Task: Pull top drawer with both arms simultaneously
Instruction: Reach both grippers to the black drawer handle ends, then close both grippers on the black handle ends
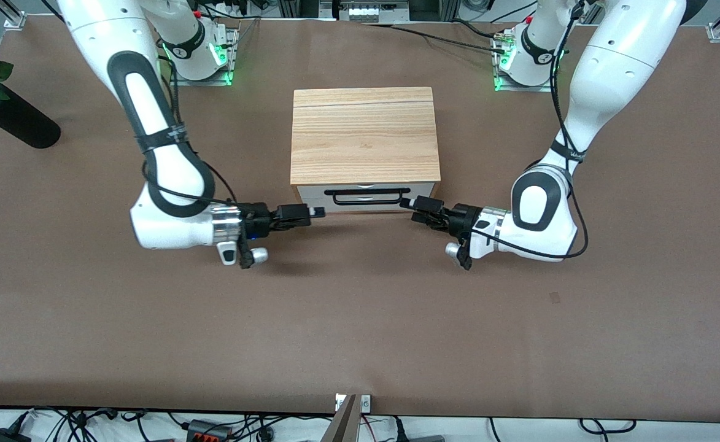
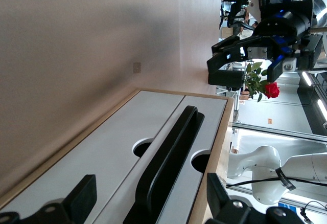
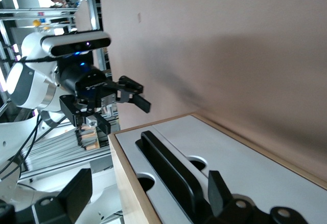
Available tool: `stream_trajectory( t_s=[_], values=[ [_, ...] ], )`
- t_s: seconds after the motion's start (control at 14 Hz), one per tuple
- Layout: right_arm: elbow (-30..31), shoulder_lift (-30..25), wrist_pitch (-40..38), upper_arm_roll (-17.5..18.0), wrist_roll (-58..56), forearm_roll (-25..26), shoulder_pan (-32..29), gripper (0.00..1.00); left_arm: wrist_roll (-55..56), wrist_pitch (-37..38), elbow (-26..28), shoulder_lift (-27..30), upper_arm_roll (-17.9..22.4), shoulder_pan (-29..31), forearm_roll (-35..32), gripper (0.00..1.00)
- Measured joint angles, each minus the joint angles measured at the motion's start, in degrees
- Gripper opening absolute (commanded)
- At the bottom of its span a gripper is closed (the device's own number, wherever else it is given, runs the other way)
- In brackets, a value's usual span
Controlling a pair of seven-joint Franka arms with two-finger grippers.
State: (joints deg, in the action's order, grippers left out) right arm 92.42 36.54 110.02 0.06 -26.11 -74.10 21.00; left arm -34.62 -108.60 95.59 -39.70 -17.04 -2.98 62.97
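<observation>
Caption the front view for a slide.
Both open grippers, left and right, flank the closed top drawer's black handle.

White top drawer, black handle, plank-grained wooden lid, brown table.

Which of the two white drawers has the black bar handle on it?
The top drawer: its black bar handle spans the front, with the left gripper and right gripper open at its ends.
</observation>
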Motion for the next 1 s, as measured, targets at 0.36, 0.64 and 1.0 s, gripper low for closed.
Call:
stream_trajectory(
  t_s=[0.36,0.64,1.0],
  values=[
    [5.9,0.4,0.3,0.0,-16.5,-11.8,1.6,1.00,-1.0,-0.1,3.0,0.0,-1.2,0.0,3.7,0.69],
    [8.9,0.9,0.2,0.0,-22.8,-16.8,2.4,0.75,-1.0,-0.1,3.5,0.0,-2.2,0.0,3.7,0.51],
    [9.1,1.9,-0.4,0.0,-23.0,-17.0,2.7,0.57,-1.2,-1.3,4.9,-0.2,-2.1,0.1,5.7,0.35]
  ],
)
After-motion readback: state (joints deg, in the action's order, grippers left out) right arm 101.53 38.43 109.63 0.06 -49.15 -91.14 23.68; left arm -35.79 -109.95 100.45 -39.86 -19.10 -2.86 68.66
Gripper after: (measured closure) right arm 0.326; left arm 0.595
